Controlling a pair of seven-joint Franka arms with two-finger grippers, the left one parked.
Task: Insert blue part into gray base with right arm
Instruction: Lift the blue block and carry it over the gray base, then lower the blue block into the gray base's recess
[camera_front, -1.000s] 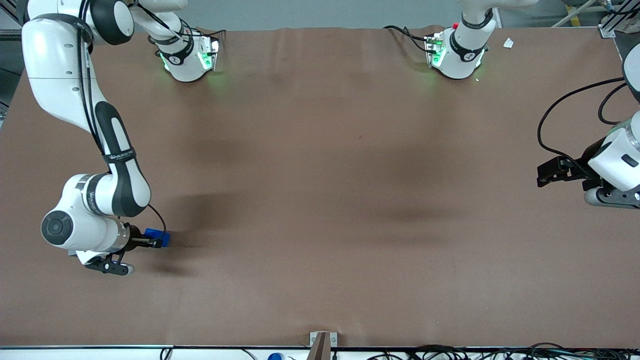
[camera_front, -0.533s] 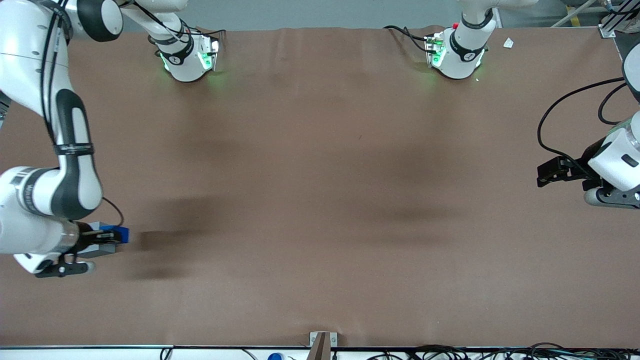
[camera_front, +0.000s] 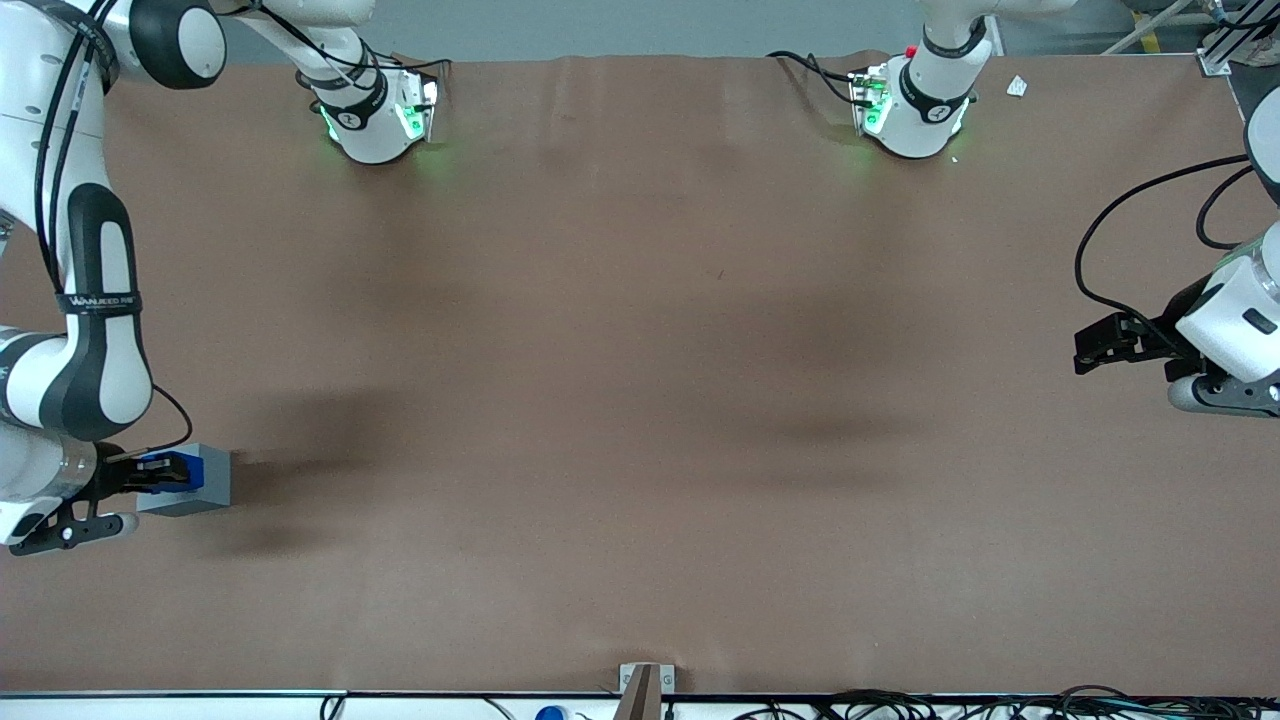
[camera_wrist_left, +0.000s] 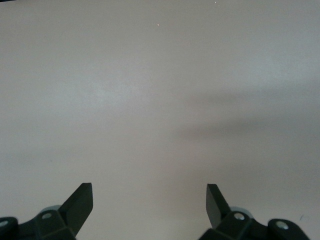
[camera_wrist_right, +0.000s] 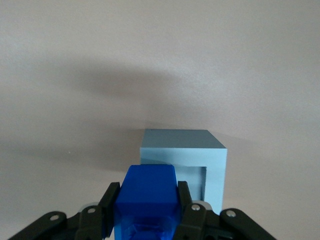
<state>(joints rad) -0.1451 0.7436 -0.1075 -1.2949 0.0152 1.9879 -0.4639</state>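
The right arm (camera_front: 95, 300) reaches down at the working arm's end of the table. Its gripper (camera_front: 160, 473) is shut on the blue part (camera_front: 172, 470), held directly over the gray base (camera_front: 200, 485), which stands on the brown table. In the right wrist view the blue part (camera_wrist_right: 147, 197) sits clamped between the black fingers (camera_wrist_right: 186, 207), just above the gray base (camera_wrist_right: 200, 150), whose square recess shows beside the part. Whether the part touches the base cannot be told.
The brown table surface (camera_front: 640, 400) stretches toward the parked arm's end. Two robot pedestals with green lights (camera_front: 375, 115) (camera_front: 910, 110) stand at the edge farthest from the front camera. Cables and a small bracket (camera_front: 645, 685) lie along the nearest edge.
The right arm has carried the blue part sideways toward the working arm's end of the table, from open table to above the gray base. The gripper stayed shut on it.
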